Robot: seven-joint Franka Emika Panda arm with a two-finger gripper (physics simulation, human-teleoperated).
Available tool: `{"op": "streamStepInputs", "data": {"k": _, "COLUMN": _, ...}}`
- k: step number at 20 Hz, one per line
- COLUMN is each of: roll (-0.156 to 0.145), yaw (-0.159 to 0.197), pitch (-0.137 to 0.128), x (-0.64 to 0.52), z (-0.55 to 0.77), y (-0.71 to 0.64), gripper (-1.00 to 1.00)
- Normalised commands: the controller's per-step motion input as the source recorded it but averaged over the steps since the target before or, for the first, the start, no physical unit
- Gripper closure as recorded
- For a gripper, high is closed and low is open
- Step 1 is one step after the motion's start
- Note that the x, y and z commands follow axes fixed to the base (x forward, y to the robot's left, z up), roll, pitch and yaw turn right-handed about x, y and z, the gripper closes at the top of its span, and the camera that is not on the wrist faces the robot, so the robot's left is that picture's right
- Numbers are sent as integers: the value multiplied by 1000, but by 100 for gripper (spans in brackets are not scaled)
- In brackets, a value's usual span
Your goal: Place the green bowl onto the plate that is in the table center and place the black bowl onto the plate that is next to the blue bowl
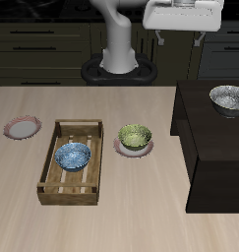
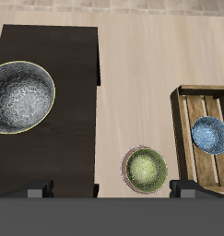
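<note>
Exterior view: gripper hangs high above the table, fingers spread, grasping nothing. Black bowl sits on the dark cabinet, below and beside it. Green bowl rests on a plate beside the crate containing the blue bowl.

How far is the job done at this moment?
Done: the green bowl sits on the center plate. In hand: nothing; the gripper hangs high, jaw state unclear. Left: the black bowl rests on the dark cabinet; it must go to the plate beside the crate holding the blue bowl.
</note>
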Motion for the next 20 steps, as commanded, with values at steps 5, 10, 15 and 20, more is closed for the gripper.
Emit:
{"op": "streamStepInputs", "data": {"k": 5, "roll": -39, "yaw": -18, "pitch": 0, "x": 253, "z": 101, "y": 176, "gripper": -100}}
{"op": "streamStepInputs", "data": {"k": 10, "roll": -43, "yaw": -24, "pitch": 11, "x": 306, "z": 90, "y": 83, "gripper": -100}}
{"op": "streamStepInputs", "data": {"k": 15, "roll": -30, "yaw": -28, "pitch": 8, "x": 239, "z": 33, "y": 101, "gripper": -100}}
{"op": "streamStepInputs", "data": {"k": 20, "roll": -3, "yaw": -28, "pitch": 30, "x": 204, "z": -37, "y": 268, "gripper": -100}}
